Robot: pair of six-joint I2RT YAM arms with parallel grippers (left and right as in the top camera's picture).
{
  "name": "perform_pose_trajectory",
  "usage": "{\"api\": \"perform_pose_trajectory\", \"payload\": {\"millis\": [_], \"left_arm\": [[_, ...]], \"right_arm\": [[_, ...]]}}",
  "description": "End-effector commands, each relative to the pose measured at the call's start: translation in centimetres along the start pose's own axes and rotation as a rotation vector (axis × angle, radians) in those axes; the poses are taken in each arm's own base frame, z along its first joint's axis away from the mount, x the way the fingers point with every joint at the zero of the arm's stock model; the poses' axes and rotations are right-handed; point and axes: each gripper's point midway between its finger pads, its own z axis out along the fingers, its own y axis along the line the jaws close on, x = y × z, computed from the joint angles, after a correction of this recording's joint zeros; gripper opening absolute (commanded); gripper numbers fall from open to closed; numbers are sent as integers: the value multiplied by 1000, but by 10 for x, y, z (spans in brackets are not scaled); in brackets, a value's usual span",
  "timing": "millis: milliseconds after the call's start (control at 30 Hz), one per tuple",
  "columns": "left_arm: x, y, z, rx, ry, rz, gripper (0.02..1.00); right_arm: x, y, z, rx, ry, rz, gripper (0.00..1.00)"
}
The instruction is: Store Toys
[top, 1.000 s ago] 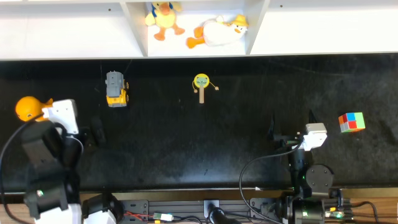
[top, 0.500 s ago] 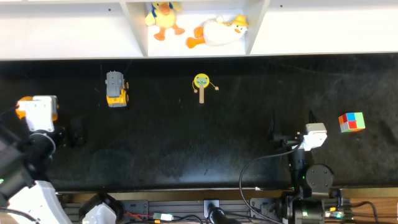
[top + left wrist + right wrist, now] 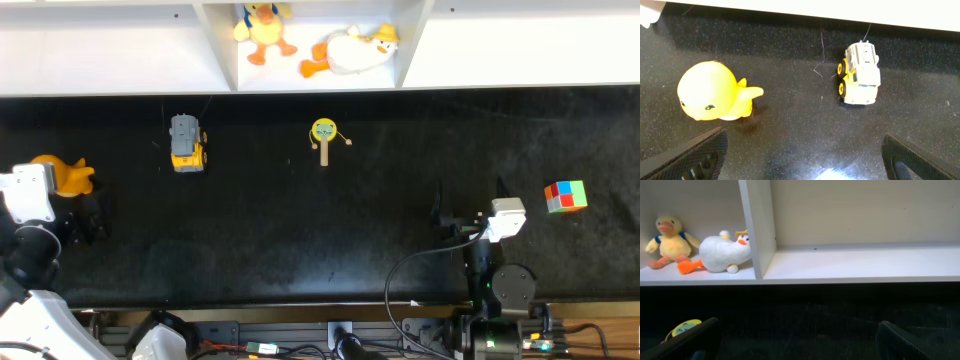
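Black table, white shelf [image 3: 218,40] mid bay: yellow duck plush [image 3: 262,28] & white duck plush [image 3: 350,50].

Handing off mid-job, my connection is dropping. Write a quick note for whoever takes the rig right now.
Left gripper: jaws open, empty, by the yellow whale at the left end of the table.
Right gripper: jaws open, empty, facing the shelf.
Done: yellow plush duck and white plush duck in the shelf's middle compartment.
To do: whale, toy truck, rattle, colour cube, all on the table.
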Motion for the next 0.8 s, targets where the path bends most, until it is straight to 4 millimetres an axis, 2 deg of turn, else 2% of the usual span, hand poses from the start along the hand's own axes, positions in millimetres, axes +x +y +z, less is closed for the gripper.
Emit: {"api": "perform_pose_trajectory", "payload": {"millis": [33,200,233,300,433,567,633,800], "left_arm": [[-7,6,-8,-13,-25,-20,996],[4,34,-21,-112,-20,-48,998],[5,46,-25,-156,-19,-27,998],[11,57,-24,-198,13,-36,998],[22,69,-13,-186,62,-73,998],[22,83,-3,-187,63,-73,998],[22,96,4,-205,66,-67,998],[19,108,15,-209,57,-43,998]], "right_arm": [[4,0,0,-3,1,4,996],[4,0,0,-3,1,4,996],[4,0,0,-3,1,4,996],[4,0,0,-3,1,4,996],[4,0,0,-3,1,4,993],[4,0,0,-3,1,4,996],[4,0,0,-3,1,4,996],[4,0,0,-3,1,4,996]]}}
